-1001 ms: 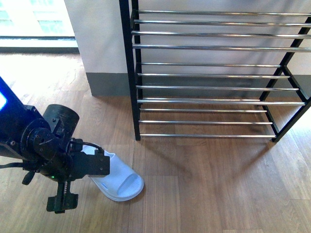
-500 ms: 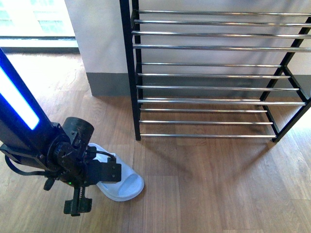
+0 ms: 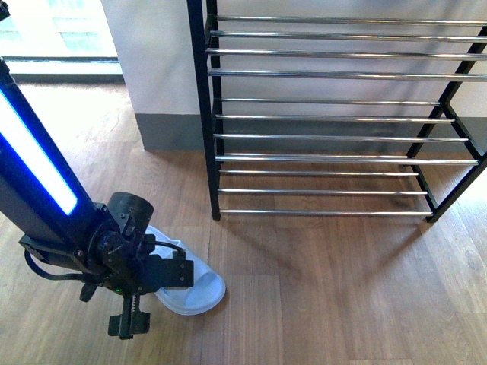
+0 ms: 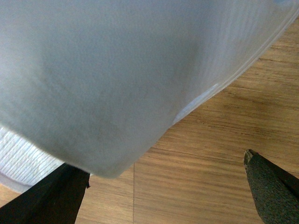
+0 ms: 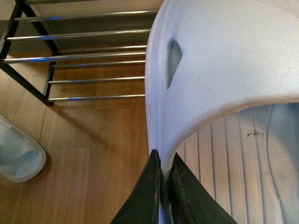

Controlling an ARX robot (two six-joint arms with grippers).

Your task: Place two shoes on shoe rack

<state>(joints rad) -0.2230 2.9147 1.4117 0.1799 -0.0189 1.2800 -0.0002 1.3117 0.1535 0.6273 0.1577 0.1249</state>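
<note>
Slide (image 3: pixel 199 287) directly beneath left hand (image 4: pixel 167 164)

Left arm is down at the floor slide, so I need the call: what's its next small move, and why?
Probably close the left gripper on the pale slide. Its jaws stand open, the slide's edge hangs between them, and the floor is close below. The right gripper pinches the other slide.

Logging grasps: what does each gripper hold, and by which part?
Right gripper pinches a slide by its strap's edge; left gripper holds nothing, open over the floor slide.
</note>
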